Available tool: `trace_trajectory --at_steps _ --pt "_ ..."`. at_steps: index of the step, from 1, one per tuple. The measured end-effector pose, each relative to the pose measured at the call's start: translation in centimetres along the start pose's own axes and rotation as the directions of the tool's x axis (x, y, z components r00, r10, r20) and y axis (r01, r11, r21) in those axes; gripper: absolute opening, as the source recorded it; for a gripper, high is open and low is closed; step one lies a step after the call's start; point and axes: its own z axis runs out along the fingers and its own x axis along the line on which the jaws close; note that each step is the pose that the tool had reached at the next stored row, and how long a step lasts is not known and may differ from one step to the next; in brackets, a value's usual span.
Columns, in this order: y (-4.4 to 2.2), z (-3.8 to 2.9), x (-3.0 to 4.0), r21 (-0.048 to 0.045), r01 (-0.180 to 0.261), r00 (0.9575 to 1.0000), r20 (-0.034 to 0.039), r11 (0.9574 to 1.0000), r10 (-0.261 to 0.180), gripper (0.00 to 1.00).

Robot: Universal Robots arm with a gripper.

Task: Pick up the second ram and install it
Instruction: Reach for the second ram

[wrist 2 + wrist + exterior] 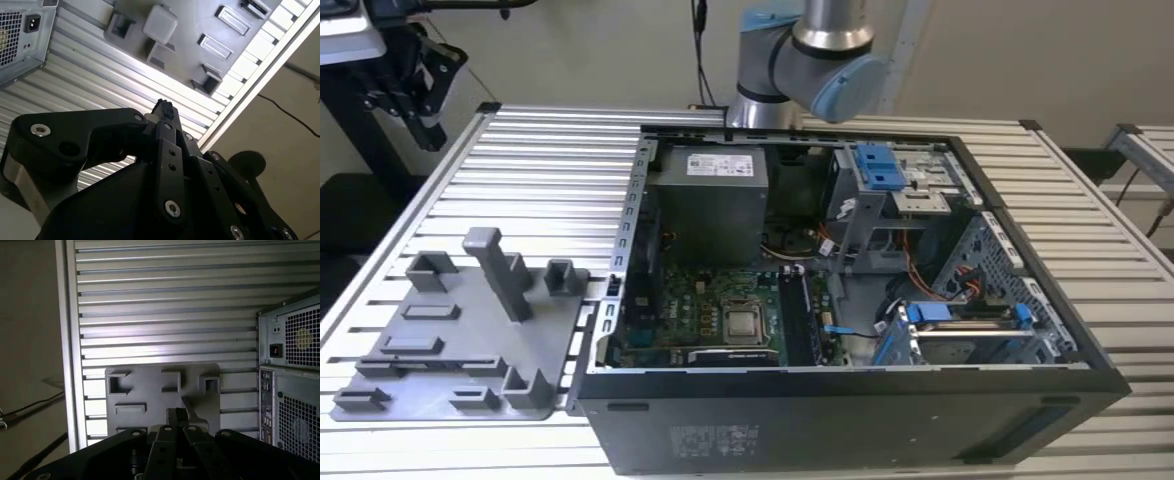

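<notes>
Slatted table (pixel 547 150) with one open computer case (pixel 854 405); one grey holder tray (pixel 478 335); two fingers (pixel 169 150) clenched together

Matt black hand (pixel 164 109), grey plastic tray (pixel 470 345), ribbed shiny metal table (pixel 540 165).

Looks like robotics lab: alu-profile bench (pixel 520 150), open PC case (pixel 854 425), robot arm (pixel 834 80).

Gripper (pixel 164 109): black linkage in foreground, fingers pressed together at tip. Tip seen against ribbed table (pixel 75 70), near edge of grey holder tray (pixel 195 17). Tray lies flat on table and carries square-topped post (pixel 160 22) and several rectangular pockets (pixel 215 46). Computer case (pixel 20 35) with power socket (pixel 32 22) close beside tray, across ribs. Table edge rail (pixel 260 82) just beside tray. Cable (pixel 292 119) on floor beyond rail.
</notes>
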Motion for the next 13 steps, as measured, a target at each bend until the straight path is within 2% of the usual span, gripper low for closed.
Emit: trace_trajectory --at_steps 7,13 --pt "-0.26 -0.05 2.43 -0.0002 0.0 1.0 -0.0002 1.0 0.0 0.11" --pt "-0.27 -0.06 2.61 -0.0003 0.0 1.0 -0.0001 1.0 0.0 0.11"
